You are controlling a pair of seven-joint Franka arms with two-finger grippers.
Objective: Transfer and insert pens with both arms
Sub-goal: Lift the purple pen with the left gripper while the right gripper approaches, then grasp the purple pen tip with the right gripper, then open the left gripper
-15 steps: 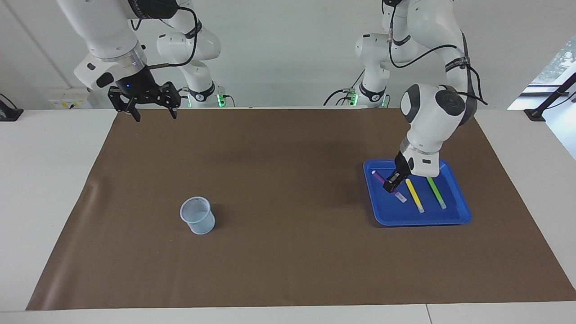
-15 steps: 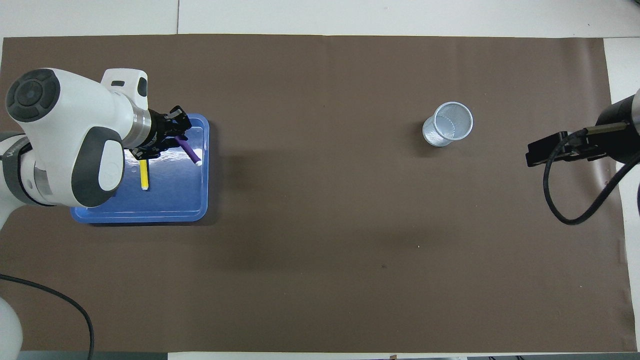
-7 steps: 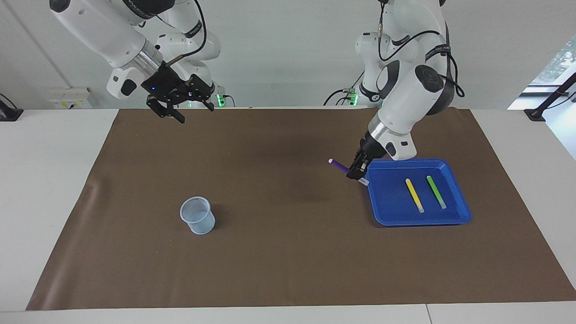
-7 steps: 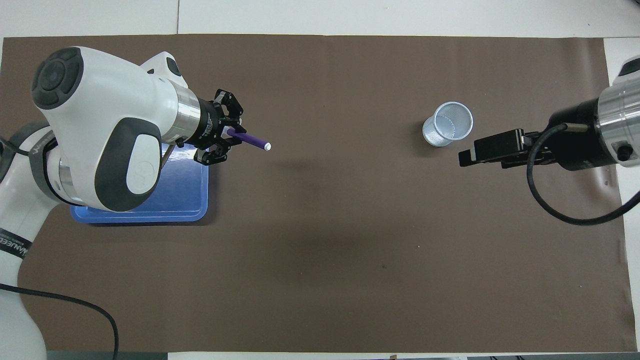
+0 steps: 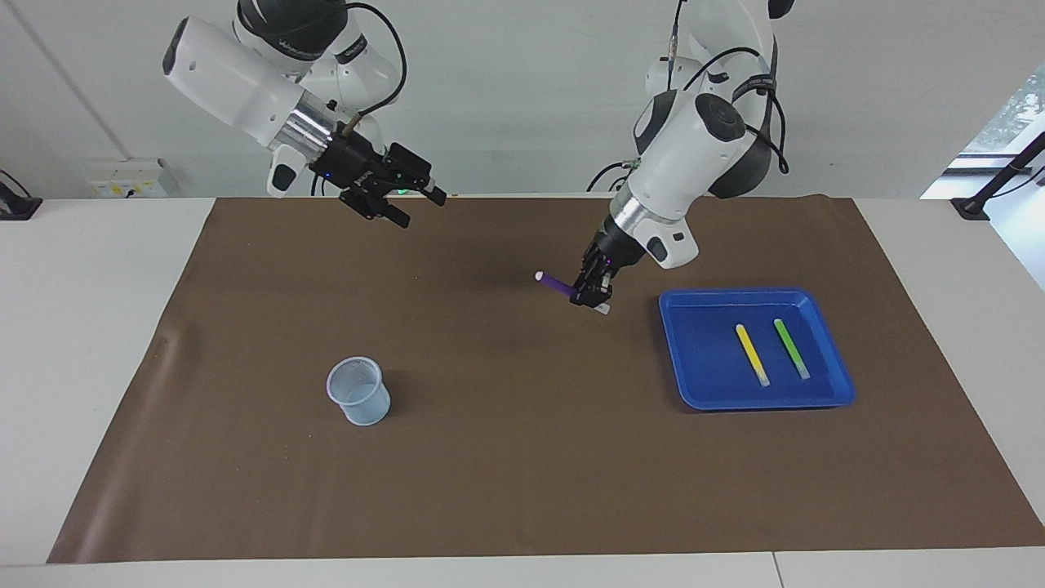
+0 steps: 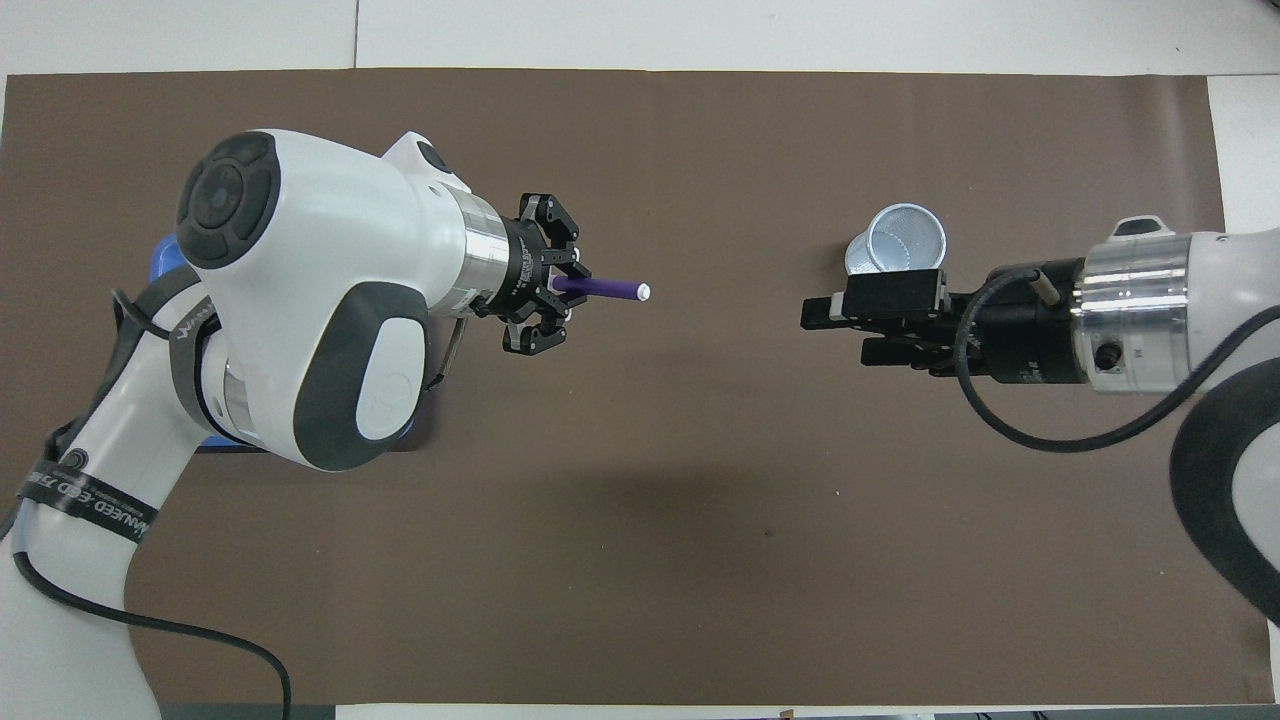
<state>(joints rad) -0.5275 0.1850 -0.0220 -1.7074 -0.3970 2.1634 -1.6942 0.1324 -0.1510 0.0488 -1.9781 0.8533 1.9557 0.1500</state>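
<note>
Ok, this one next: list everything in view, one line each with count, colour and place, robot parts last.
purple pen: 1, dark purple with a pale tip, held in the air over the brown mat, pointing toward the right arm's end
yellow pen: 1, yellow, lying in the tray
green pen: 1, light green, lying in the tray beside the yellow pen
tray: 1, blue, toward the left arm's end of the table
mesh cup: 1, pale silver-blue, upright, toward the right arm's end
mat: 1, brown, covering the white table
left gripper: 1, black, shut on the purple pen
right gripper: 1, black, open, raised over the mat
</note>
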